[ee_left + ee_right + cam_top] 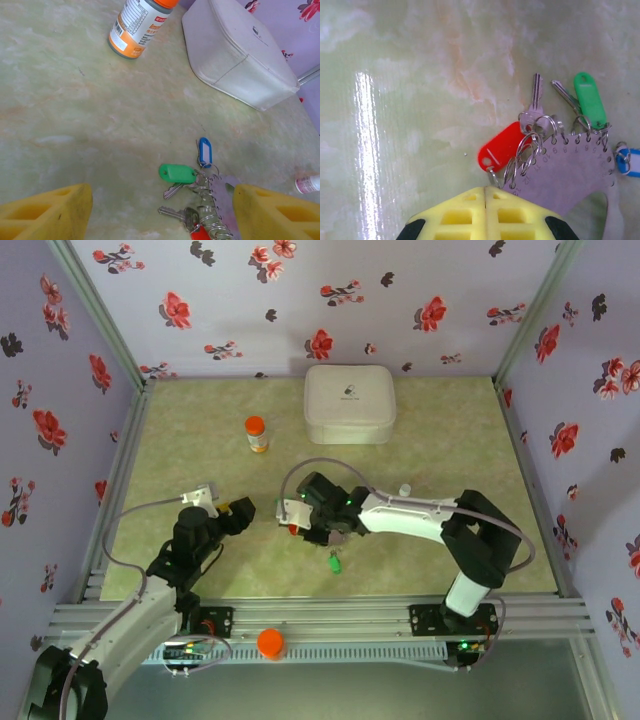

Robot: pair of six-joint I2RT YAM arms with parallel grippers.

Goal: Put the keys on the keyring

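Keyring plate [560, 170], hung with tagged keys [536, 95], lies on the worktop [420, 75] right at the tips of your closed right hand [485, 195], your left hand [237, 508] gaping open on its far side, so a push now could skid it and tangle the keys.

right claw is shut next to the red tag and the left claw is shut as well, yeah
Not quite: the left claw is open, its yellow pads far apart at the bottom corners of the left wrist view. The right claw is shut next to the red tag, as you said.
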